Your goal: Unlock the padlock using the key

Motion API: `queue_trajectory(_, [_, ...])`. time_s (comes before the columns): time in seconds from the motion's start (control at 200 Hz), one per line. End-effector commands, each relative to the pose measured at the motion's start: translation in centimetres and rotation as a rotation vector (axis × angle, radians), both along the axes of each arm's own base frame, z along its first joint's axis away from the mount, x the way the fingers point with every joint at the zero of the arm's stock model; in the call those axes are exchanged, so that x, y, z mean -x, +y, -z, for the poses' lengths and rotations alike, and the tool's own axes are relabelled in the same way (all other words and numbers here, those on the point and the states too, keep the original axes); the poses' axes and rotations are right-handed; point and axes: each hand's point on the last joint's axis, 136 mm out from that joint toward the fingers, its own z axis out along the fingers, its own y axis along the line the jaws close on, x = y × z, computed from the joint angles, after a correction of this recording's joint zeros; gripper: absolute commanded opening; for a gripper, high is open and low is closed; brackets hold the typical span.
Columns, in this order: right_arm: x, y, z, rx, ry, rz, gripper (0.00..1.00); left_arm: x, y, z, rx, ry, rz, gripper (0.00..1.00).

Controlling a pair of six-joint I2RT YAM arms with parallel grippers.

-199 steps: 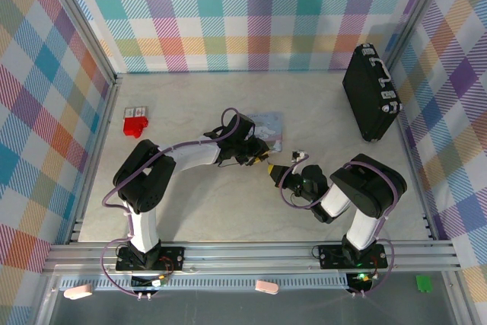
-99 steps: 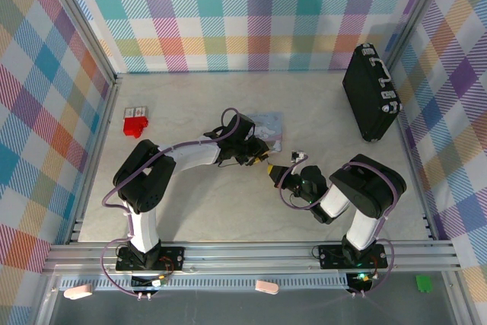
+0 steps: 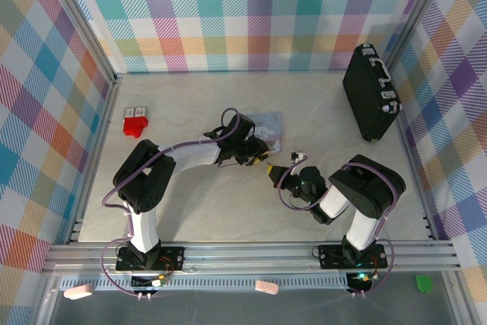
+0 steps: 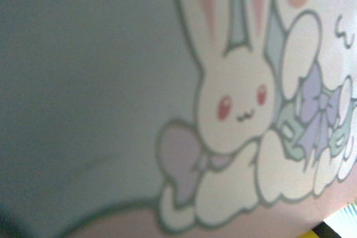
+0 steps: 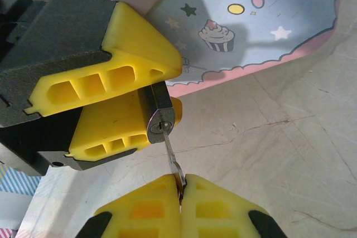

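Note:
In the right wrist view the small black padlock (image 5: 159, 112) with its silvery keyhole face is pinched between the yellow fingers (image 5: 125, 45) of my left gripper (image 5: 149, 94), which is shut on it. A thin metal key (image 5: 172, 157) runs from the keyhole down into my right gripper (image 5: 181, 185), shut on the key's head. The key's tip sits in the keyhole. From above, the left gripper (image 3: 259, 159) and right gripper (image 3: 277, 173) meet tip to tip near the table's middle. The padlock's shackle is hidden behind the fingers.
A pale blue-grey tin (image 3: 266, 125) with cartoon print lies right behind the grippers; its bunny lid (image 4: 234, 104) is close under the left wrist camera. A black briefcase (image 3: 370, 92) stands at the back right. A small red block (image 3: 135, 123) sits at the left.

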Motion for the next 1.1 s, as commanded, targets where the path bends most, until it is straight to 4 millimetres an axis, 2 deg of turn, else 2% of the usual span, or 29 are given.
queue_trajectory(0.0, [0.1, 0.5, -1.0, -0.018, -0.047, -0.014, 0.00, 0.9, -1.1, -2.1, 0.058, 0.002, 0.022, 0.12])
queue_trajectory(0.42, [0.3, 0.2, -0.4, -0.006, -0.033, -0.001, 0.00, 0.8, -1.0, -2.2, 0.056, -0.001, 0.018, 0.12])
queue_trajectory(0.655, [0.3, -0.9, 0.6, 0.016, 0.018, 0.059, 0.00, 0.8, -0.8, -2.1, 0.050, 0.000, 0.013, 0.12])
queue_trajectory(0.935, [0.7, -0.8, 0.9, 0.015, 0.049, 0.044, 0.00, 0.7, -0.7, -2.2, 0.048, -0.007, 0.008, 0.12])
queue_trajectory(1.1, [0.8, -0.5, 0.4, -0.002, 0.028, 0.026, 0.00, 0.9, -0.5, -2.1, 0.045, -0.003, 0.008, 0.12])
